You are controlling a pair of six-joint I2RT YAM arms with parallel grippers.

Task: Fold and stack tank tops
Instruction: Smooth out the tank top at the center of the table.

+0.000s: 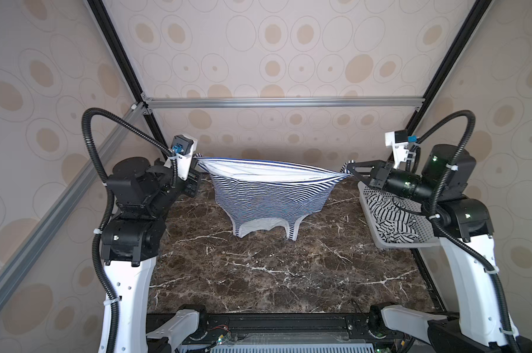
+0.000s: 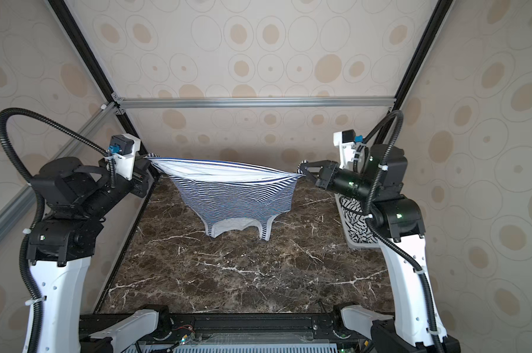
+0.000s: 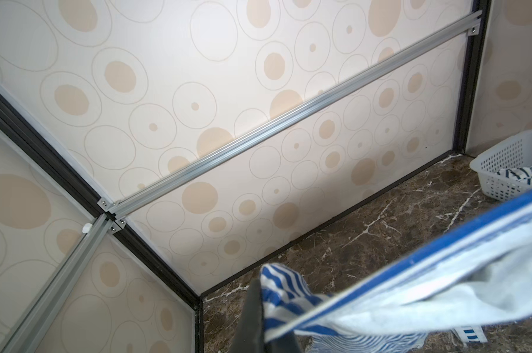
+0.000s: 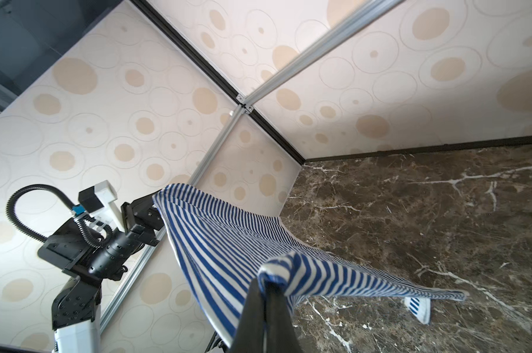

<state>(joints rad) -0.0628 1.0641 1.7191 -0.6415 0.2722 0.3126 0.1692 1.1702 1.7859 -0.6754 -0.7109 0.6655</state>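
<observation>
The finely striped navy-and-white tank top (image 1: 267, 195) (image 2: 234, 198) hangs stretched between my two grippers above the marble table (image 1: 258, 275), at the far end. Its hem is up and its straps (image 1: 240, 232) reach down to the table. My left gripper (image 1: 197, 159) (image 3: 264, 308) is shut on one hem corner, with cloth (image 3: 442, 275) bunched over its fingers. My right gripper (image 1: 349, 169) (image 4: 266, 293) is shut on the other corner, and the cloth (image 4: 228, 244) runs from it across to the left arm. The wider-striped tank top (image 1: 390, 220) (image 3: 521, 175) lies crumpled in the basket.
A white perforated basket (image 1: 423, 233) (image 2: 350, 241) (image 3: 503, 159) stands at the table's right edge, under my right arm. Patterned walls and aluminium frame bars (image 1: 274, 102) enclose the table at the back and sides.
</observation>
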